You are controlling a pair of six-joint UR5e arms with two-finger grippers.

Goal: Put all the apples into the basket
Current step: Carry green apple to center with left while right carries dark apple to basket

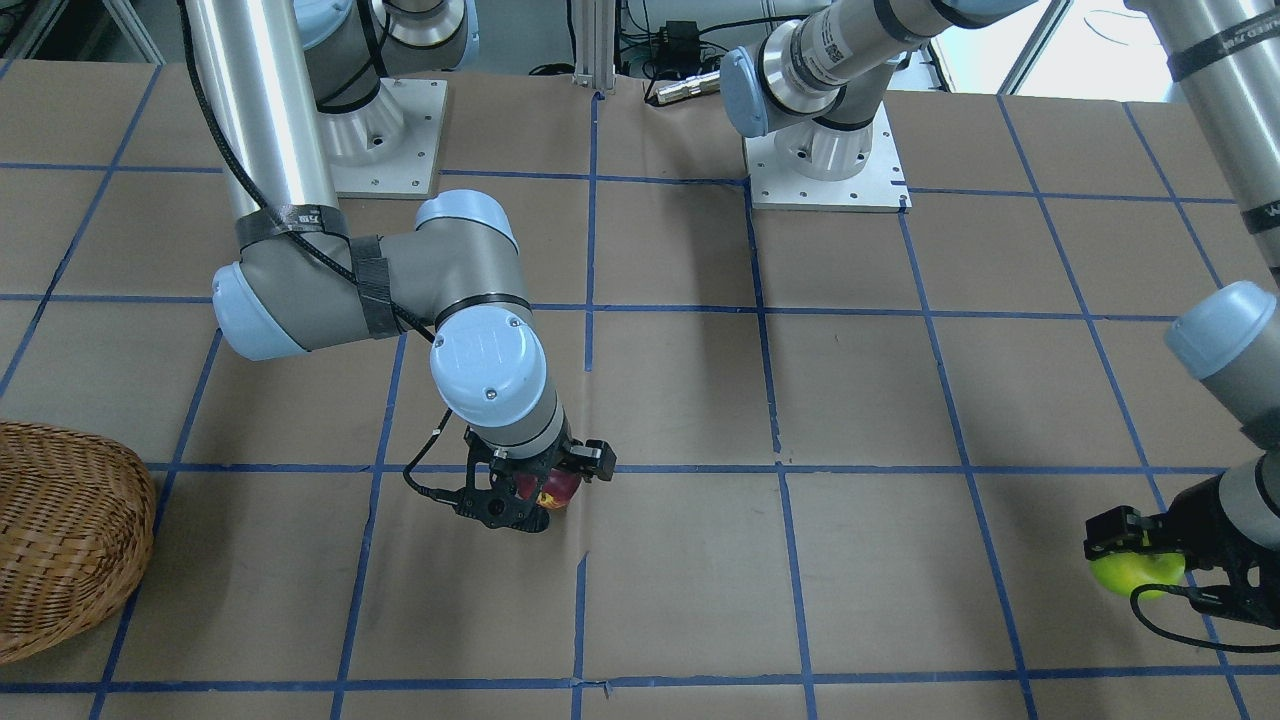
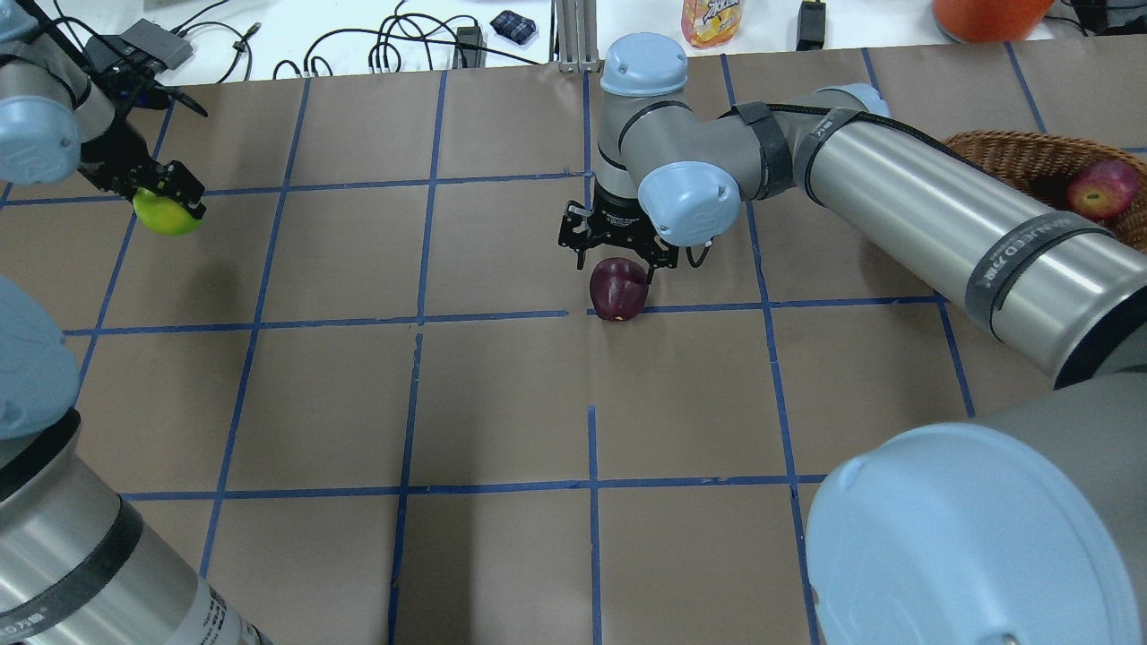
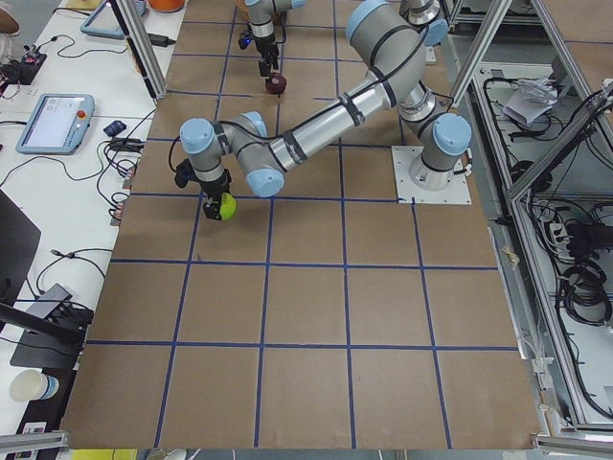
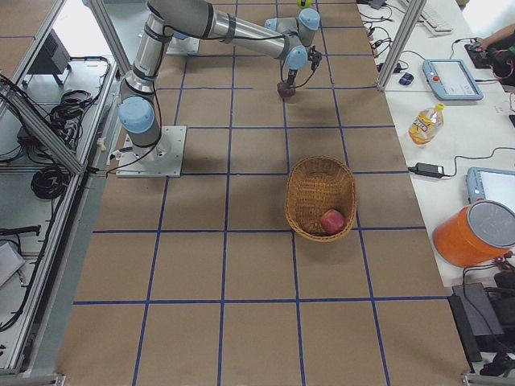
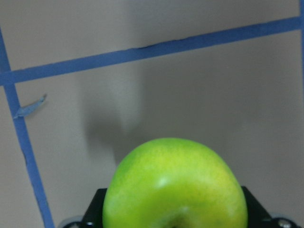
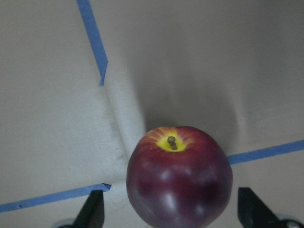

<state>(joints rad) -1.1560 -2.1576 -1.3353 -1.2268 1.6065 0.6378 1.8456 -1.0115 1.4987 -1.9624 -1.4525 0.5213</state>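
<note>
My left gripper (image 2: 170, 208) is shut on the bright yellow-green apple (image 2: 166, 215) at the table's far left and holds it just above the paper; the apple fills the lower middle of the left wrist view (image 5: 175, 185). My right gripper (image 2: 616, 264) is open over the dark maroon apple (image 2: 618, 288), which rests on the table's middle. In the right wrist view the apple (image 6: 179, 175) lies between the spread fingers (image 6: 94, 213), which stand apart from it. The streaky red apple (image 2: 1100, 190) lies in the wicker basket (image 2: 1013, 152) at the far right.
The table is covered in brown paper with a blue tape grid (image 2: 502, 315). The arms' base plates (image 1: 825, 170) are at the robot's side. A juice bottle (image 2: 711, 18), an orange bucket (image 2: 986, 13) and cables lie on the white bench beyond the far edge.
</note>
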